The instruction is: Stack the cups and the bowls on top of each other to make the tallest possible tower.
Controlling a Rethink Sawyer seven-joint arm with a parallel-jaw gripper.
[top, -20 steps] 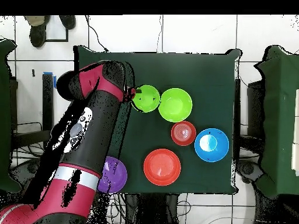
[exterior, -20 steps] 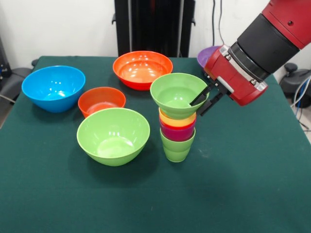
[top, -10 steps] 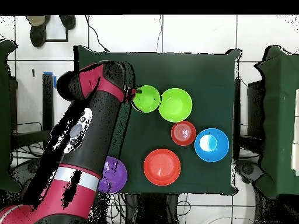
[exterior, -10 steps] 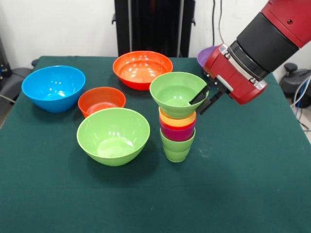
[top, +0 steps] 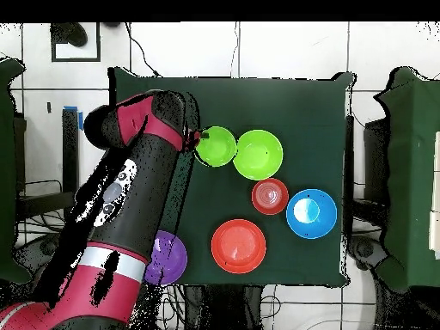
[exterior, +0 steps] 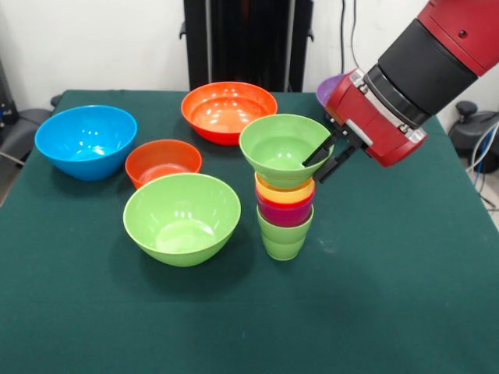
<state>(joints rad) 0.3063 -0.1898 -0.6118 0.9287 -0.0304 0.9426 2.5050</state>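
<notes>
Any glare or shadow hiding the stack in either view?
Front view: soft highlights on the glossy large orange plastic bowl and blue plastic bowl; the tower reads clearly, with faint shadow beside it. Overhead view: only its small light-green top bowl shows, evenly lit.

You're in a robotics lab: a green cloth-covered table [exterior: 390,296] stands on a white tiled floor [top: 284,47], cables [exterior: 343,31] hang down the white wall behind, and a black equipment column [exterior: 248,39] rises at the far side.
</notes>
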